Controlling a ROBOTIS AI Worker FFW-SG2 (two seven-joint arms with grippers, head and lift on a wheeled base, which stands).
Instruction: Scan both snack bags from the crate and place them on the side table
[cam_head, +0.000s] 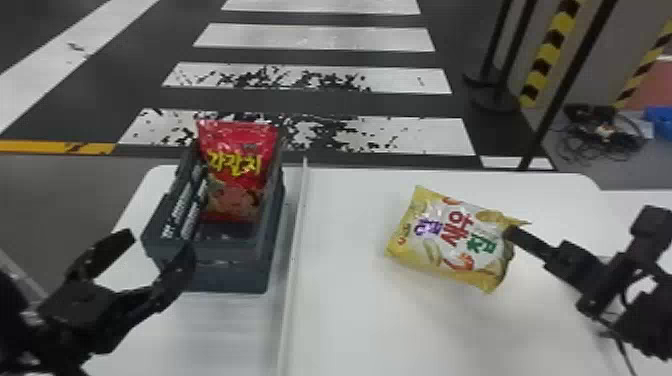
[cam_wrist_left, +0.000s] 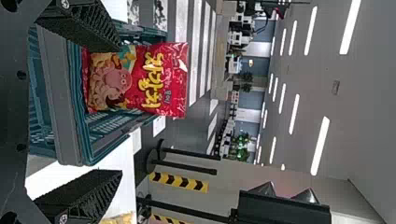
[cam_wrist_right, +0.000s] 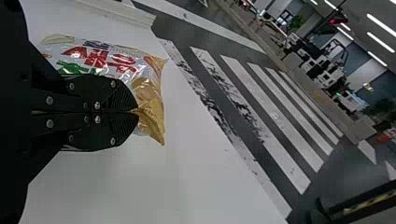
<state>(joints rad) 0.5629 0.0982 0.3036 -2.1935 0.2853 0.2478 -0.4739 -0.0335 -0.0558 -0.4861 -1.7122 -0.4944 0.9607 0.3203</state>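
Yellow-and-white snack bag (cam_head: 440, 245) held up slantwise over the white table (cam_head: 350, 325), right of the raised ridge (cam_head: 296, 240), bare tabletop separating them; right gripper (cam_head: 511, 233) is clenching its edge. Red snack bag (cam_head: 239, 167) is standing in the gray crate (cam_head: 225, 275), its top rising past the rim. Left gripper (cam_head: 156, 242) is hanging by the crate's near left corner, jaws spreading wide, grasping nothing.

A lab-like indoor hall, with crosswalk stripes (cam_head: 315, 38) and ceiling strip lights (cam_wrist_left: 320, 145).
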